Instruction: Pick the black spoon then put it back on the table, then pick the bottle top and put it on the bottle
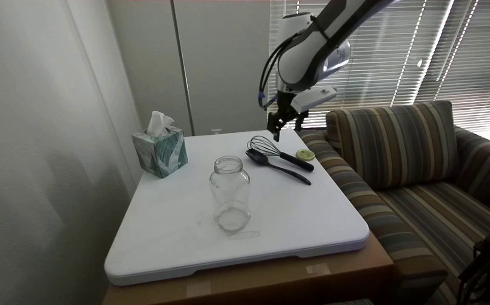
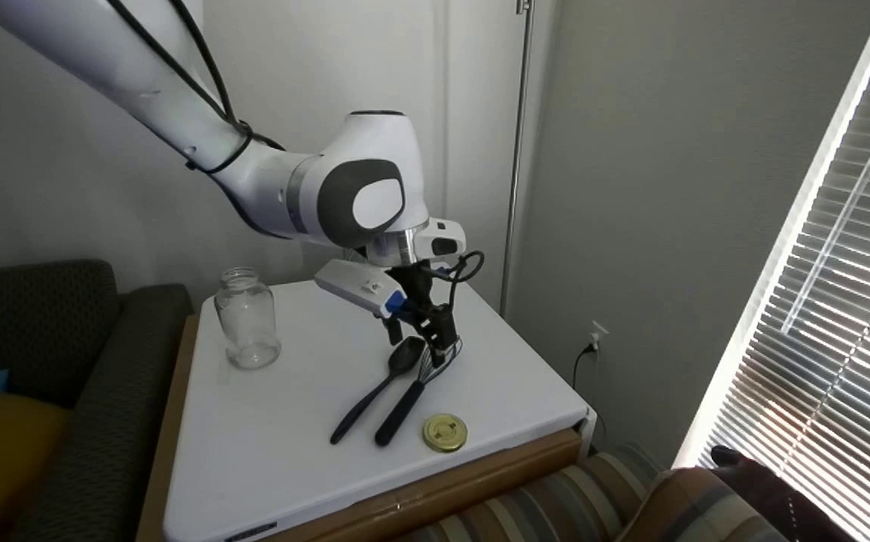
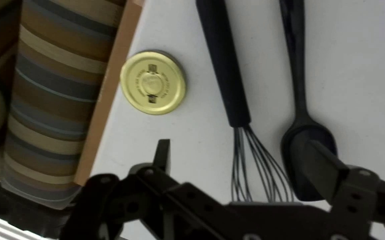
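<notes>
Tabletop [image 1: 160, 250], white with rounded corners, stretched from near to far in an exterior view above a brown edge [image 1: 270, 276], and a striped armchair [image 1: 429, 205] ran along its right side. Nearest on it stood the bottle [image 1: 230, 190], clear and upright, mouth facing up, about midway between left and right. Farther off and to the right lay the black spoon [image 1: 279, 168], flat on the tabletop, bowl to the far left, handle slanting to the near right. At the left edge, well apart from it, sat a teal tissue box [image 1: 162, 154] with a white tissue [image 1: 158, 123] sticking up. Just beyond the spoon lay a black-handled whisk [image 1: 287, 157], slanting much the same way, its wires close beside the spoon's bowl. Past the whisk's handle, near the right edge, the golden bottle top [image 1: 305, 155] lay flat, well apart from the bottle. Farther still, the end effector [image 3: 238, 145] hung above the tabletop with its fingers spread wide; in the wrist view the whisk's wires showed between them and one finger hid part of the spoon's bowl. Blinds [image 1: 380, 72] filled the far right.
</notes>
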### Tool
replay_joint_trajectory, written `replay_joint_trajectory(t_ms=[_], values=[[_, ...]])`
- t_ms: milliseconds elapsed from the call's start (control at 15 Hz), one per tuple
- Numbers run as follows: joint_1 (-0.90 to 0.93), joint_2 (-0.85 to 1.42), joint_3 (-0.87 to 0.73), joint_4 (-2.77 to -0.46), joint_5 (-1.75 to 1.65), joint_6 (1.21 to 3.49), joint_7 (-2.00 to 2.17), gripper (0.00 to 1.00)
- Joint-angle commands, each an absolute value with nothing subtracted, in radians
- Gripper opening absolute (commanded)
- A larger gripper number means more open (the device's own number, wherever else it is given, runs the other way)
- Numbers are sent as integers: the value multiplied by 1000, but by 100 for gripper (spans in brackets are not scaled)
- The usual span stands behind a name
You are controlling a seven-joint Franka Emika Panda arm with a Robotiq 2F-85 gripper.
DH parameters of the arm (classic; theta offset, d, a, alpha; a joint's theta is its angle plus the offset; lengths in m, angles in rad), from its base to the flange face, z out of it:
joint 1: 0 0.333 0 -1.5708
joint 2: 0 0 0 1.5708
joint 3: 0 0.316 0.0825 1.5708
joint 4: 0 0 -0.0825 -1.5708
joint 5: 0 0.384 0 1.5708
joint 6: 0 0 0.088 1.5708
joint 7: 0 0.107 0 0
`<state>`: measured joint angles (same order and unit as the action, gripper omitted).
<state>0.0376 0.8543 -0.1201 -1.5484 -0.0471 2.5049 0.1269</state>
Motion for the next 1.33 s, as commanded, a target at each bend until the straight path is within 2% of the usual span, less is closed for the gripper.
replay_joint_trajectory(t_ms=[0,533,867,1267], values=[[-19,767,-132,-1706,-16,2542,159,100],[-97,777,-110,-1813,126,2639,195,100],[-72,803,-132,-1779,98,2626,211,100],[-115,920,-86,-1621,117,2704,158,100]])
